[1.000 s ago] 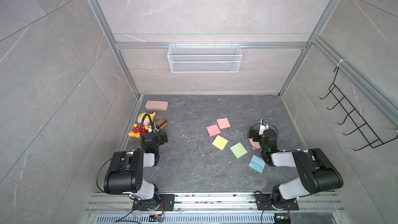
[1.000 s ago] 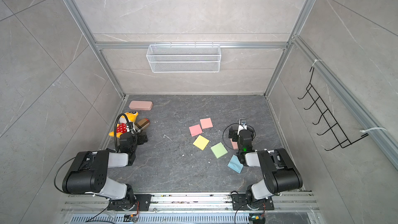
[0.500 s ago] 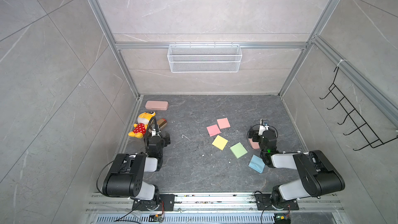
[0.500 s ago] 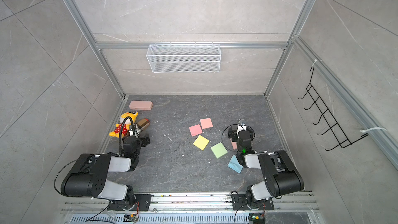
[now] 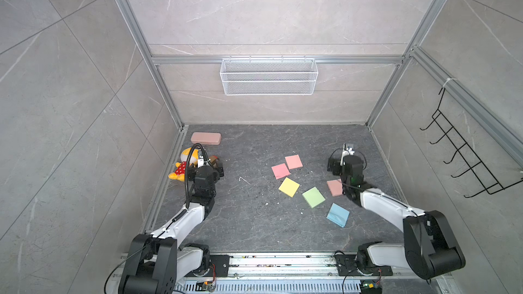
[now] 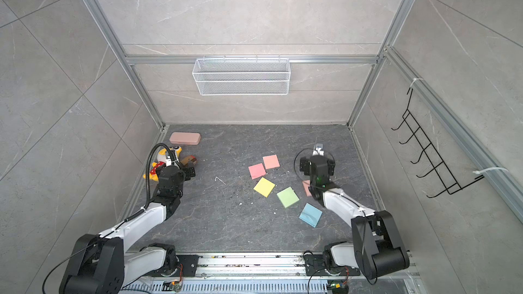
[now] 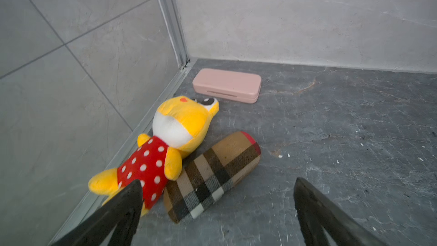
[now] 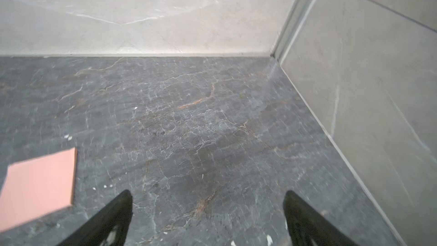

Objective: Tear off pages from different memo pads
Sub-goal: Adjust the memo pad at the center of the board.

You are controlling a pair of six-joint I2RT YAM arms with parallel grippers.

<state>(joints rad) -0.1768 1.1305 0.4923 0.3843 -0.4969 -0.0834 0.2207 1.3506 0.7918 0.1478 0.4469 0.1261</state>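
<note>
Six memo pads [image 5: 289, 187] scattered, left end effector [image 7: 216, 185] apart, right end effector [image 8: 208, 197] apart (both empty)

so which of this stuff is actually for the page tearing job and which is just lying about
For the job:
yellow memo pad
green memo pad
blue memo pad
pink memo pad
salmon memo pad
second salmon memo pad, partly hidden

Just lying about:
pink case
plush toy
plaid pouch
wire basket on the back wall
hook rack on the side wall
</note>
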